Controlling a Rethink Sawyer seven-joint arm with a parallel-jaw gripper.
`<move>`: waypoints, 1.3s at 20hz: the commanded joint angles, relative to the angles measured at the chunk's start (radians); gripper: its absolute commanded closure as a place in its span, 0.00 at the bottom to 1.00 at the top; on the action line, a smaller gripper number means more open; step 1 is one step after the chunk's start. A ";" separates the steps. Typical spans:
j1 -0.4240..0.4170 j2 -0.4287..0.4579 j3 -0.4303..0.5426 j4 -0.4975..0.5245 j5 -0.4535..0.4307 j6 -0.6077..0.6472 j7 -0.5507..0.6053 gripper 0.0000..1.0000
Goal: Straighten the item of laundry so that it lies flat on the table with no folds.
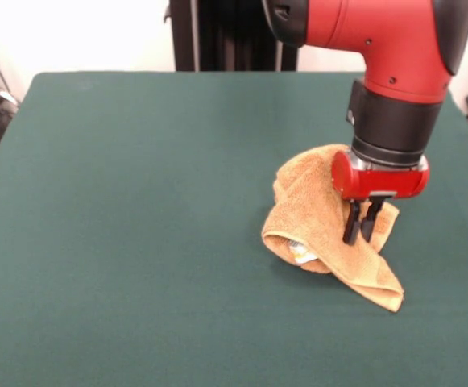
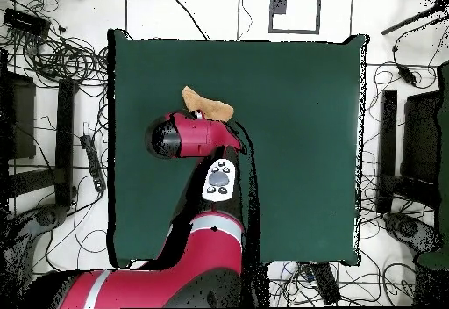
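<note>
The orange-tan towel (image 1: 314, 211) lies crumpled and folded over itself on the right part of the dark green table (image 1: 137, 201). A small white label (image 1: 301, 255) shows at its near left fold, and one corner trails toward the near right. My gripper (image 1: 360, 239) points straight down onto the right side of the towel. Its black fingers (image 1: 351, 224) stand close together with their tips in the cloth. In the overhead view only part of the towel (image 2: 208, 106) shows past the arm's head, which hides the gripper.
The red and black arm (image 2: 197, 136) reaches over the table (image 2: 298, 130) from the base side. Cables and equipment lie on the floor around the table (image 2: 53, 60).
</note>
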 commanded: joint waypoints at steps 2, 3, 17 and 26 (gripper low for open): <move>-0.028 0.026 0.089 0.083 0.028 0.001 0.195 1.00; -0.029 0.009 0.088 0.095 0.027 0.003 0.196 1.00; 0.006 -0.286 0.045 0.325 0.043 0.122 0.215 1.00; -0.052 -0.307 0.092 0.418 0.011 0.049 0.169 1.00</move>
